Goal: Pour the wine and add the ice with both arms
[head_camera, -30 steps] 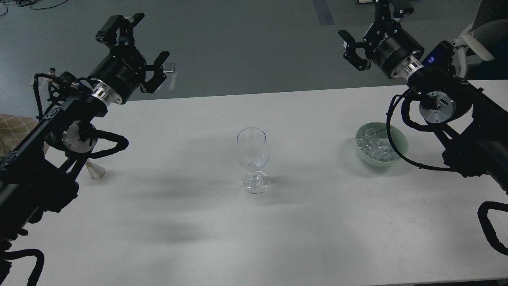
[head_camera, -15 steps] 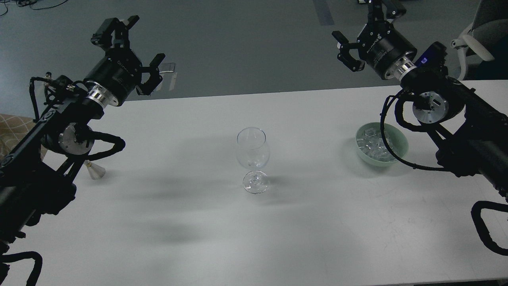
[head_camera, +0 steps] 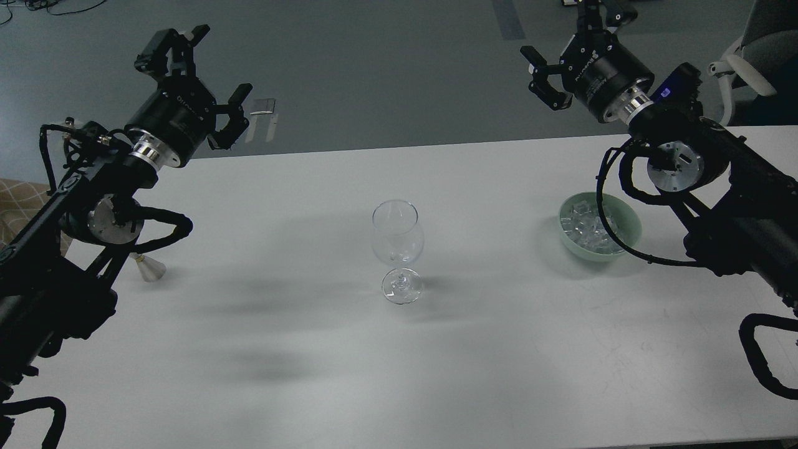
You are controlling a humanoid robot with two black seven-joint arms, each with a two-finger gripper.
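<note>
Below, ice (head_camera: 589, 226) in green bowl (head_camera: 631, 219), right pincer (head_camera: 570, 59) spread wide above, empty.

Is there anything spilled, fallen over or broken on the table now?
Nothing stands out. The wine glass stands upright and looks empty, the ice stays inside the green bowl, and no spill shows on the table.

clear stemmed wine glass (head_camera: 398, 249) stands mid white surface (head_camera: 486, 349); pale green bowl (head_camera: 629, 219) of clear ice cubes (head_camera: 585, 227) lies well to its right.
</note>
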